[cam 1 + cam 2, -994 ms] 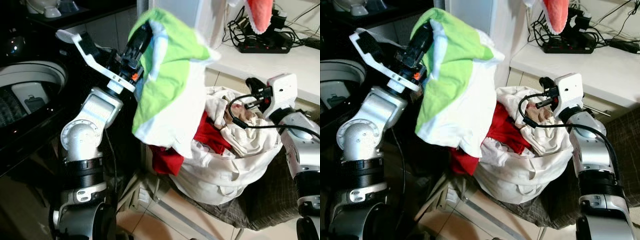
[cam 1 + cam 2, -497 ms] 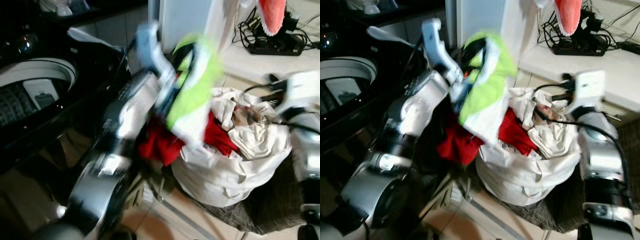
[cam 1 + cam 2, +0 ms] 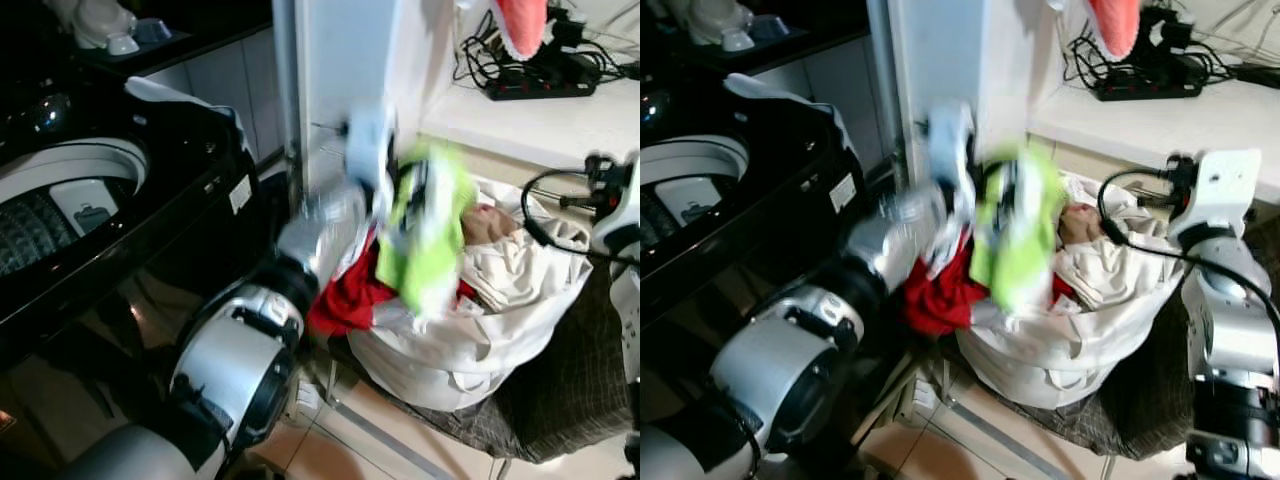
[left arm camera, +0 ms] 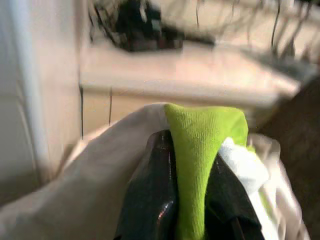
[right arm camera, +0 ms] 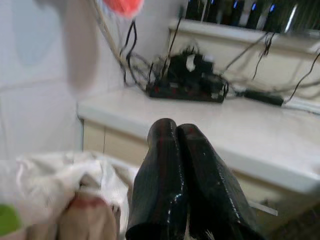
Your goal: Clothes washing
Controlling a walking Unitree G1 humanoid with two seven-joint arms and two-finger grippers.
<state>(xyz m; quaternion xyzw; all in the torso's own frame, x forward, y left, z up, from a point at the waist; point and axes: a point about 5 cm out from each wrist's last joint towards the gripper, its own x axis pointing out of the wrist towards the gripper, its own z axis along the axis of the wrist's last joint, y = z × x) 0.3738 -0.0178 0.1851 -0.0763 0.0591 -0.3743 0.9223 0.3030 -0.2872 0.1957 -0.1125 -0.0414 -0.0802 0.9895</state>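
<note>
1. Head views: the left gripper (image 3: 992, 205), blurred, is clamped on a lime-green and white garment (image 3: 425, 240) that hangs over a white laundry bag (image 3: 470, 340) heaped with pale clothes and a red garment (image 3: 940, 295). The bag sits between the two silver arms, beside a white pillar (image 3: 340, 70). To the robot's left stands a black top-loading washing machine (image 3: 110, 230) with its round drum opening (image 3: 60, 195) uncovered. Behind the bag, a white counter (image 3: 1150, 110) carries a black power strip (image 3: 1140, 80) and tangled cables; something orange-red (image 3: 522, 22) hangs above it

2. Left wrist view: two black fingers (image 4: 150, 200) pinch a fold of the green cloth, with white fabric around them and the counter blurred beyond

3. Right wrist view: the right gripper (image 5: 177, 190) has its fingers pressed together, gripping nothing, above the pale laundry (image 5: 55, 180), facing the counter and power strip
</note>
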